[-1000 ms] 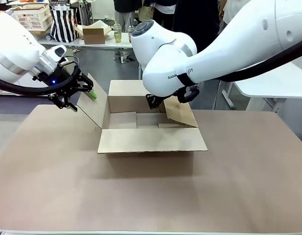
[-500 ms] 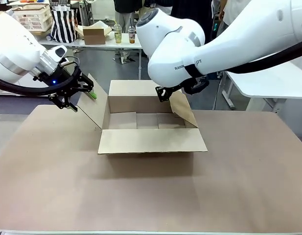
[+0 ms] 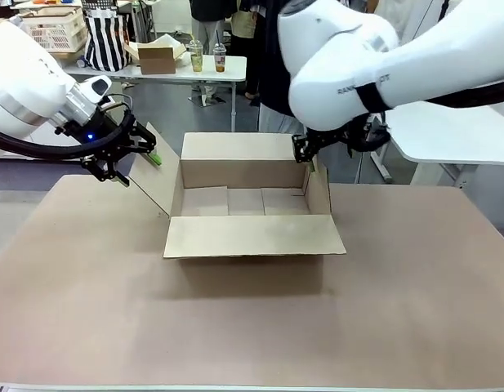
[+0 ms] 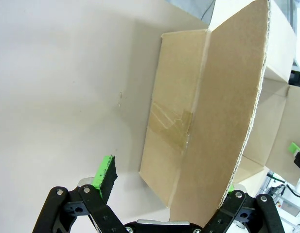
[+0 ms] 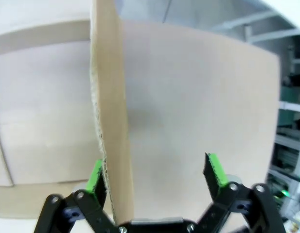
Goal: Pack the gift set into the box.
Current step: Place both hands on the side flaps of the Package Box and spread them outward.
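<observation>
The box (image 3: pixel 252 235) stands open at the middle of the table, its front flap folded down toward me and nothing showing inside. My left gripper (image 3: pixel 139 169) is open and straddles the edge of the left flap (image 4: pixel 227 97); the cardboard passes between the two green pads without being pinched. My right gripper (image 3: pixel 307 155) is open too, with the right flap (image 5: pixel 111 97) standing upright between its fingers, close to the left pad (image 5: pixel 95 177). The gift set is out of view.
The brown table top (image 3: pixel 235 327) is bare in front of and beside the box. A person (image 3: pixel 268 73) stands behind the box at the far side. A white table (image 3: pixel 448 135) lies at the right, and a farther table (image 3: pixel 186 69) carries cups and a small carton.
My right arm has swung right and upward, and the right flap went from leaning over the box's inside to standing upright. The left arm has stayed put.
</observation>
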`<act>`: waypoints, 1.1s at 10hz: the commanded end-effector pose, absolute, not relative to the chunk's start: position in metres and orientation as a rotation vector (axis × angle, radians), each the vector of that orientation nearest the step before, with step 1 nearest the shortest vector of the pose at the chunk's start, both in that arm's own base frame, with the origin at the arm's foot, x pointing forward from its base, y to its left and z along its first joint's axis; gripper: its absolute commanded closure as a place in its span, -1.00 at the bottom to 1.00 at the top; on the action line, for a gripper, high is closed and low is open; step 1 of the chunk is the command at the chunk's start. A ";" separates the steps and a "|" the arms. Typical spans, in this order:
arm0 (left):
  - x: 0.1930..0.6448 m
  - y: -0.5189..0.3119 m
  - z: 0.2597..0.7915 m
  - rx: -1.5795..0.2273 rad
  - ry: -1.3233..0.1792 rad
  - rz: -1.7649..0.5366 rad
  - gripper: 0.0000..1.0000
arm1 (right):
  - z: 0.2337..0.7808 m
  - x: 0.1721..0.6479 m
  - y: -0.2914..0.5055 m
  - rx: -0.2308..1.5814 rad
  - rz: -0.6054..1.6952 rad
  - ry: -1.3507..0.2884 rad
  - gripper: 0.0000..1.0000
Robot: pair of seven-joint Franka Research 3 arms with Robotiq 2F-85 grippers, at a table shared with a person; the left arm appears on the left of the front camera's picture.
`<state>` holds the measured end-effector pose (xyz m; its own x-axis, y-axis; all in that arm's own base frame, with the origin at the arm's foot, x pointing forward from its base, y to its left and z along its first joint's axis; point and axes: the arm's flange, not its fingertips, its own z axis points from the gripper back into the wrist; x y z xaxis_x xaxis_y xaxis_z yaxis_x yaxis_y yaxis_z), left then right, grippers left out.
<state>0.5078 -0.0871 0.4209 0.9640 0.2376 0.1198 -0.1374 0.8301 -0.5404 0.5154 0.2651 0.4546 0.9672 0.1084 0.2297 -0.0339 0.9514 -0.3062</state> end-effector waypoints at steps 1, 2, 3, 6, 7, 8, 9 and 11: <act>0.508 -0.087 0.423 -0.545 -0.182 0.212 -1.00 | 0.449 0.496 0.247 -0.186 0.146 -0.241 -1.00; 0.508 -0.087 0.423 -0.545 -0.182 0.212 -1.00 | 0.453 0.488 0.248 -0.141 0.136 -0.243 -1.00; 0.508 -0.087 0.423 -0.545 -0.182 0.212 -1.00 | 0.453 0.511 0.257 -0.251 0.090 -0.252 -1.00; 0.508 -0.087 0.423 -0.545 -0.182 0.212 -1.00 | 0.453 0.511 0.257 -0.251 0.090 -0.252 -1.00; 0.508 -0.087 0.423 -0.545 -0.182 0.212 -1.00 | 0.452 0.505 0.256 -0.216 0.106 -0.250 -1.00; 0.508 -0.087 0.423 -0.545 -0.182 0.212 -1.00 | 0.453 0.512 0.230 -0.126 0.039 -0.237 -1.00; 0.508 -0.087 0.423 -0.545 -0.182 0.212 -1.00 | 0.458 0.512 0.206 -0.068 -0.005 -0.241 -1.00; 0.508 -0.087 0.423 -0.545 -0.182 0.212 -1.00 | 0.462 0.518 0.173 -0.002 -0.079 -0.256 -1.00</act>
